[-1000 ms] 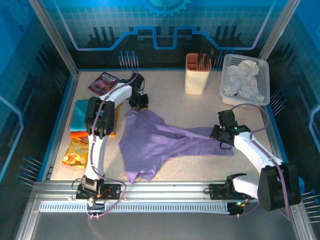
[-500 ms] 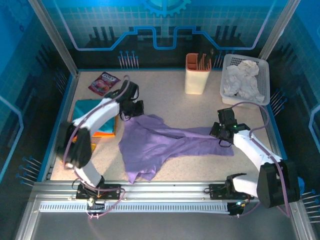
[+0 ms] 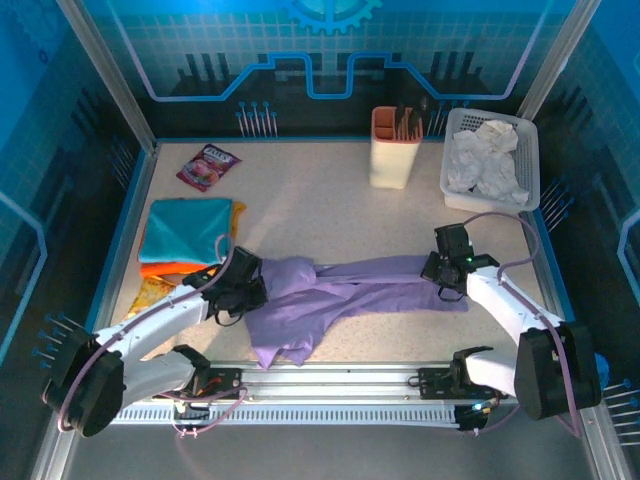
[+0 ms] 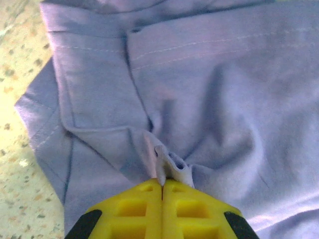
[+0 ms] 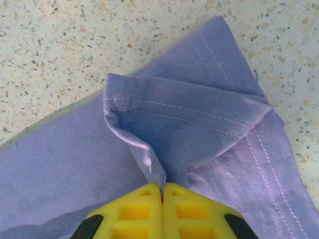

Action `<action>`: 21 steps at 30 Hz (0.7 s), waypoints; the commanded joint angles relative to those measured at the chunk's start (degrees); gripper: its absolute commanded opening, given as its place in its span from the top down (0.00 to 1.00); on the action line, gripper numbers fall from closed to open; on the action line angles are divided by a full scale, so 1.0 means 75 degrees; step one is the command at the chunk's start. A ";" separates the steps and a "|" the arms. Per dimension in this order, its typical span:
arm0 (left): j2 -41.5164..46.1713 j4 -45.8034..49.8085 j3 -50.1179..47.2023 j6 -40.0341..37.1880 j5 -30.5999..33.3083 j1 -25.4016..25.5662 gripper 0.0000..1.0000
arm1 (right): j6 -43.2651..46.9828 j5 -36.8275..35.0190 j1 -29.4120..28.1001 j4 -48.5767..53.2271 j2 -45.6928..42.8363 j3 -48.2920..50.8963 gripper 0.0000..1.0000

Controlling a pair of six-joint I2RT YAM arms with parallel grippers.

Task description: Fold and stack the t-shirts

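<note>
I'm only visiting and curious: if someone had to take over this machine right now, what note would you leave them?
Left claw: shut, pinching a fold of the purple t-shirt at its left end.
Right claw: shut on the shirt's hem at the right end.
The shirt lies rumpled, stretched between them.
Done: teal t-shirt folded atop an orange one, far left.
Left: fold the purple one and add it to that stack.

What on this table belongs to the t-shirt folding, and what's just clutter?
Job: purple t-shirt, teal t-shirt, orange t-shirt beneath it.
Clutter: pink snack packet, yellow snack packet, beige utensil holder, white basket.
</note>
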State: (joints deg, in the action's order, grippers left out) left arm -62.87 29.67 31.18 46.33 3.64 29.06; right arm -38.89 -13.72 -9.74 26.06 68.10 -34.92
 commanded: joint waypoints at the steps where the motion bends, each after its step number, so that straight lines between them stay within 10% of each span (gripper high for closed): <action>1: 0.0024 0.0233 0.0029 0.0302 0.0264 0.0038 0.72 | -0.0146 -0.0248 -0.0040 0.0111 -0.0034 0.0097 1.00; 8: -0.0991 0.0249 0.1812 -0.1209 0.0018 -0.0369 0.40 | -0.0064 -0.0202 0.0008 0.0122 -0.0060 0.0109 1.00; 21: -0.4458 0.0426 0.4163 -0.3868 -0.1317 -0.0870 0.43 | 0.0117 0.0023 0.0241 0.0118 -0.0258 0.0124 1.00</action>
State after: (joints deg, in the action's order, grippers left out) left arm -94.67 31.29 61.63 23.22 -1.52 22.61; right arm -38.76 -13.47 -8.88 26.06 66.85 -34.11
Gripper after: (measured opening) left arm 0.573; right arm 0.054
